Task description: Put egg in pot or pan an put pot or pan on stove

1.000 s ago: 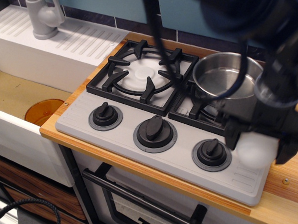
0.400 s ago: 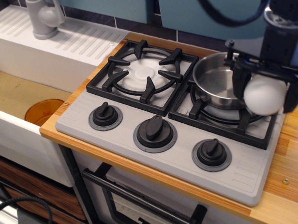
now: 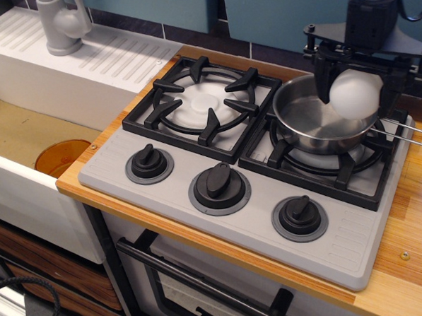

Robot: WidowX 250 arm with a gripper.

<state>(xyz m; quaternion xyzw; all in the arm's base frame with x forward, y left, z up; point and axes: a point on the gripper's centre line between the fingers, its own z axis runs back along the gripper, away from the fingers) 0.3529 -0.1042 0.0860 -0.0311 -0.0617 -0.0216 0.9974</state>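
A white sink unit (image 3: pixel 86 72) with a ribbed drainboard fills the upper left, a grey faucet (image 3: pixel 61 24) standing at its back edge. Below it lies a tan basin floor with an orange disc (image 3: pixel 62 157) near the wooden counter (image 3: pixel 419 211).

The light grey stove (image 3: pixel 271 225) sits on that counter. Its left black grate (image 3: pixel 202 105) stands bare over a white burner disc; its right grate (image 3: pixel 325 167) carries the shiny steel pan (image 3: pixel 315 121), whose thin wire handle runs off to the right. Three black knobs (image 3: pixel 216 184) line the front edge.

The arm comes down from the top right corner, nearly upright, its dark wrist directly above the pan's right rim. The black gripper (image 3: pixel 356 87) points downward with one finger (image 3: pixel 323 78) on the left of the white egg (image 3: pixel 356 94) and the other on the right, both pressed against it, so the fingers are clamped on the egg. The egg hangs in the air over the right part of the pan, partly overlapping its rim in this view; whether it touches the pan I cannot tell.
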